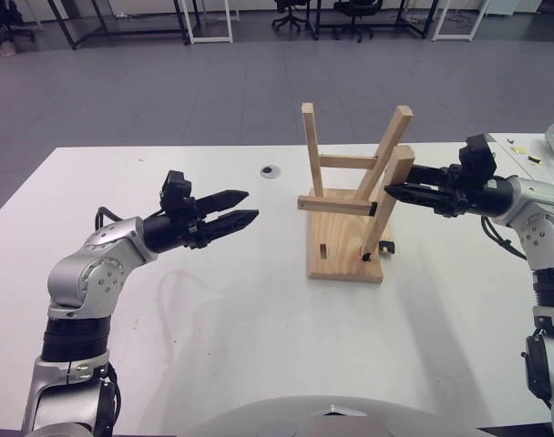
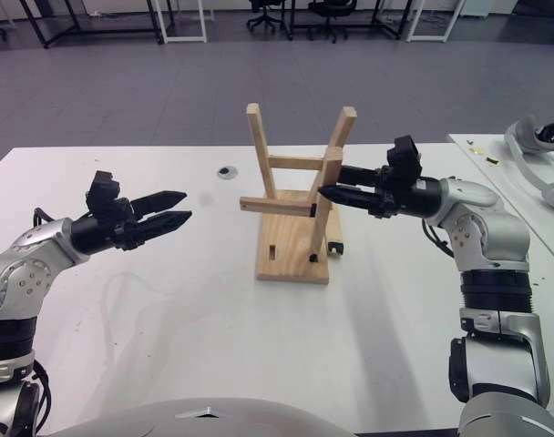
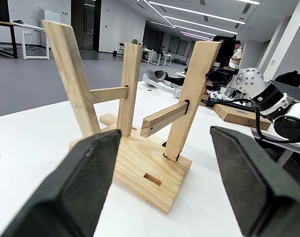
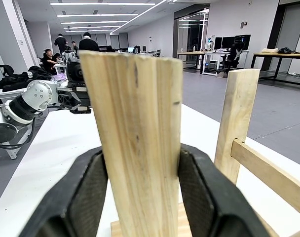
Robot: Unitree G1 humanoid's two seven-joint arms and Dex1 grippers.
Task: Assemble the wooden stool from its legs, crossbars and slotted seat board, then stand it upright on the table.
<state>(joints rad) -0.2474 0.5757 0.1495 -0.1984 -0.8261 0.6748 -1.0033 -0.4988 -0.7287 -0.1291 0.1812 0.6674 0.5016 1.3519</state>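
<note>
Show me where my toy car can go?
Bare: the near half of the white table, before the pale wooden seat board, and the strip between board and black left gripper. Crowded: where the black right gripper clamps a wooden leg.

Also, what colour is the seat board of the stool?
Pale natural wood with faint grain. The seat board shows best in the left wrist view.
</note>
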